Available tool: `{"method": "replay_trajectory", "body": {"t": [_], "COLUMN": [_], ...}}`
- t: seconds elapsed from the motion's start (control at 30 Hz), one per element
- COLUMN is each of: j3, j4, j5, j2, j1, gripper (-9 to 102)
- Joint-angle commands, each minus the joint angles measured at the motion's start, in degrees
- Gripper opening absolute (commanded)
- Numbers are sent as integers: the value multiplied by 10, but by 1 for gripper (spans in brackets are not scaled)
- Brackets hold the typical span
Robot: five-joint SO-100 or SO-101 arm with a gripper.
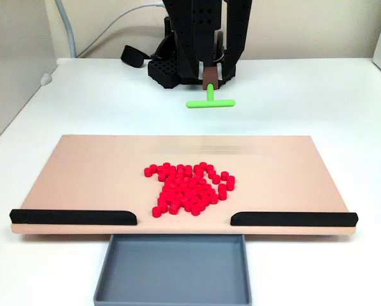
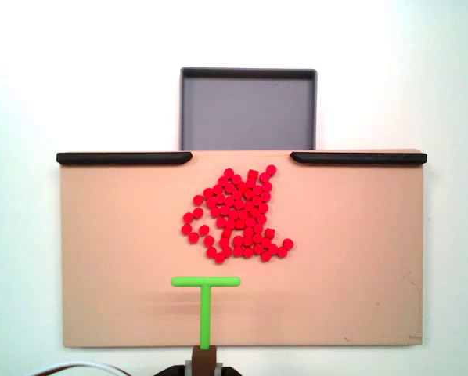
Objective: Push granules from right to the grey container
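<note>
White table (image 1: 305, 108): a plain white tabletop carries everything; in a fixed view from the front it runs back to a pale wall.
Board: a flat tan rectangular board (image 1: 95, 172) lies across the table, its long side running left to right in both fixed views.
Tray: the shallow grey-blue rectangular plastic container (image 1: 171, 271) sits on the table against the board's edge, centred on the gap between the two strips, with bare floor showing inside (image 2: 248, 110).
Arm: the black robot arm (image 1: 203, 38) stands behind the board's far edge in a fixed view from the front, with a white cable (image 1: 114, 25) curving away to the left.
Strips: two long black strips (image 1: 72, 217) lie along the board's tray-side edge, one on each side, leaving an opening in the middle (image 2: 359, 157).
Granules: a loose cluster of small bright red cylindrical pellets (image 1: 189, 189) rests near the middle of the board, just short of the opening, none past the strips; from above the cluster (image 2: 238, 215) lies between the pusher's bar and the tray.
Pusher: a green T-shaped stick (image 2: 206, 301) hangs with its crossbar towards the pellets, apart from them.
Gripper: the gripper (image 1: 210, 79) has its fingers closed narrow on a brown block (image 1: 210, 80) at the stick's stem end.
</note>
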Motion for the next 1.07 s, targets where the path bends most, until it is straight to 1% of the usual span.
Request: {"method": "replay_trajectory", "body": {"t": [0.0,0.4,1.03], "j3": [-4,-4,-4], "j4": [-3,-3,-4], "j5": [-27,-5,-19], "j2": [11,4,9], "j1": [8,-1,4], "gripper": [0,0,0]}}
